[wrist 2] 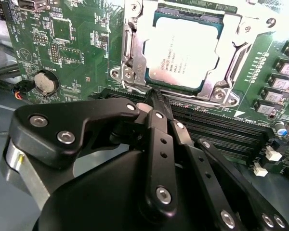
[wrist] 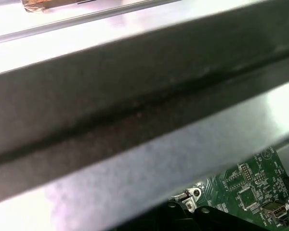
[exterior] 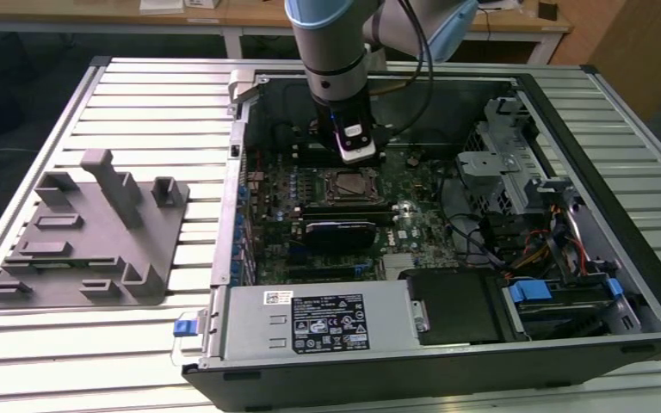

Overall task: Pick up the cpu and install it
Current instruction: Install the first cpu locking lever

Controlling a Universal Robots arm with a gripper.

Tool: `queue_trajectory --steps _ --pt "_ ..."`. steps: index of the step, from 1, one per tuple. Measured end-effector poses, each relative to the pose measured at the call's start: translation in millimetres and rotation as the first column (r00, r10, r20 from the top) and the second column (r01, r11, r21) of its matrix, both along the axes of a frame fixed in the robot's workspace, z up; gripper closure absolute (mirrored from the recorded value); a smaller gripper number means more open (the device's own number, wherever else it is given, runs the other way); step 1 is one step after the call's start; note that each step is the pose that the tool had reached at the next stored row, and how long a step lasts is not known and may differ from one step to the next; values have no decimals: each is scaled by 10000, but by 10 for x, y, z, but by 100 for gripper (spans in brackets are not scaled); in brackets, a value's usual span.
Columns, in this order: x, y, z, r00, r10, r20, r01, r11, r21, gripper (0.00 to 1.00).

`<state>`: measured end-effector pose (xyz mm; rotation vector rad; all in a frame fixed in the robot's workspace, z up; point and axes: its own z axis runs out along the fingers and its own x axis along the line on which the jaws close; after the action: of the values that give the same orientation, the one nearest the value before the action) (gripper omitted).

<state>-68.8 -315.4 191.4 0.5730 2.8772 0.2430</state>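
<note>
My gripper [wrist 2: 151, 96] hangs just beside the socket [wrist 2: 135, 72], fingers pressed together on nothing, their tips meeting at its frame edge. The cpu [wrist 2: 183, 53] sits flat inside that socket, silver top up, so I judge it seated; the motherboard [wrist 2: 62, 43] surrounds it.

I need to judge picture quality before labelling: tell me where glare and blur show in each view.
Second wrist view: the cpu top is washed pale by glare, while the gripper linkage is close and dark. First wrist view: the case wall is smeared out of focus. Exterior view: even light, bright slatted table.
</note>
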Motion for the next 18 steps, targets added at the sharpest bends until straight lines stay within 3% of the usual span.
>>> queue_trajectory --steps 11,18 --pt "1 -15 -2 10000 2 0 -2 10000 80 89" --pt "1 -26 -2 10000 1 -4 -1 9998 206 89"
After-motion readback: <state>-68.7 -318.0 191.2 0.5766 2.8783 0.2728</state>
